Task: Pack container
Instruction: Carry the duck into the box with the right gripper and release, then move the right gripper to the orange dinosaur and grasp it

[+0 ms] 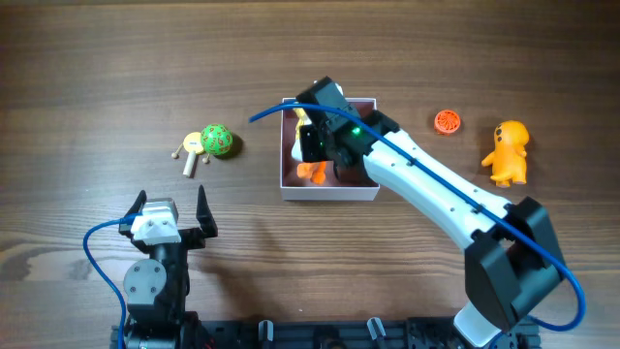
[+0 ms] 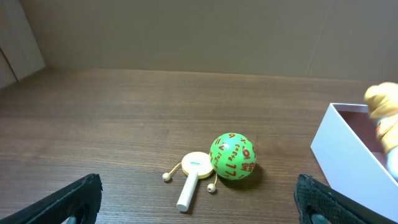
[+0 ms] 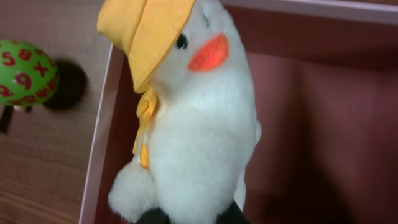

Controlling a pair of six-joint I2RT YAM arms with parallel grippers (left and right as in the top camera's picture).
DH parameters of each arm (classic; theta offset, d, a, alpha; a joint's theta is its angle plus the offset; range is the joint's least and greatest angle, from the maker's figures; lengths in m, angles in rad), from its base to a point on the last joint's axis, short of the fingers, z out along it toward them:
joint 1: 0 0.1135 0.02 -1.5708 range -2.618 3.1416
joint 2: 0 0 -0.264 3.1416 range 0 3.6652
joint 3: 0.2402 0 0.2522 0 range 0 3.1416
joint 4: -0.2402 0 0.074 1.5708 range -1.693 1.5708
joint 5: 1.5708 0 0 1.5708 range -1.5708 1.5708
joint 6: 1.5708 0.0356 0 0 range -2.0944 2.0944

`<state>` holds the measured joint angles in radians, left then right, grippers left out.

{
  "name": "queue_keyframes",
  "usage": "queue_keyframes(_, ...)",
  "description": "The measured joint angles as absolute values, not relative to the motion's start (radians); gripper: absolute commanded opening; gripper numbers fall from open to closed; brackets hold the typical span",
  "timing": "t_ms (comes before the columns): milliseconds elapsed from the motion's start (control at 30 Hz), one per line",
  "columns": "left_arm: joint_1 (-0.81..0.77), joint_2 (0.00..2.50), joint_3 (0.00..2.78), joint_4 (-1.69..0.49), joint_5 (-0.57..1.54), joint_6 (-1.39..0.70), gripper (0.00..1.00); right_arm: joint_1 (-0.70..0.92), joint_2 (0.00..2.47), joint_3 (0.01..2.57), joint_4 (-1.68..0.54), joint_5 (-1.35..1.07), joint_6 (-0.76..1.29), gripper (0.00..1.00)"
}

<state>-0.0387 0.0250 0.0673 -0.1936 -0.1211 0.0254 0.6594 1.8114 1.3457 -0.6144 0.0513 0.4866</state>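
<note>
1. Fingers (image 2: pixel 78 199) of the left gripper (image 1: pixel 171 196) stood wide apart near the robot's base, holding nothing, well above the wooden table (image 1: pixel 87 78).
2. Beyond that gripper lay a cream rattle drum (image 2: pixel 194 171) with a short handle and two small beads on strings. A green ball (image 2: pixel 232 156) with red numbers rested just beside it, at its right edge.
3. The container (image 1: pixel 329 192) sat near the middle of the table, to the right of the ball and well apart from it. Its outer walls were white and its inside was dusty pink.
4. The right gripper (image 1: pixel 315 147) reached over the container from the right side. It was closed around the lower body of a plush duck (image 3: pixel 199 137).
5. The duck was white, with a yellow hat and an orange beak. It was tilted back inside the container, close to the left wall. I could not tell whether it touched the floor of the box.
6. Farther to the right, outside the container, lay a small orange disc (image 1: pixel 448 121). A yellow toy figure (image 1: pixel 509 152) lay near it.
</note>
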Motion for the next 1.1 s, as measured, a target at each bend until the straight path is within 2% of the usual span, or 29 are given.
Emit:
queue_keyframes(267,-0.039,0.025,0.067,-0.194,-0.121,0.025,1.0,0.659,1.861,1.284,-0.541,-0.025,0.493,0.05)
queue_keyframes(300,-0.039,0.025,0.067,-0.194,-0.121,0.025,1.0,0.659,1.861,1.284,-0.54,-0.028,0.493,0.11)
queue_keyframes(333,-0.039,0.025,0.067,-0.194,-0.121,0.025,1.0,0.66,1.861,1.284,-0.54,-0.031,0.493,0.29)
queue_keyframes(467,-0.039,0.025,0.067,-0.194,-0.121,0.025,1.0,0.66,1.861,1.284,-0.54,-0.038,0.493,0.82)
queue_keyframes(533,-0.039,0.025,0.067,-0.194,-0.121,0.025,1.0,0.66,1.861,1.284,-0.541,-0.045,0.496,0.93)
queue_keyframes(867,-0.039,0.025,0.067,-0.194,-0.121,0.025,1.0,0.651,1.853,1.3,-0.606,-0.069,0.418,0.95)
queue_keyframes(1100,-0.039,0.025,0.067,-0.193,-0.121,0.025,1.0,0.542,1.581,1.382,-0.767,-0.011,0.387,1.0)
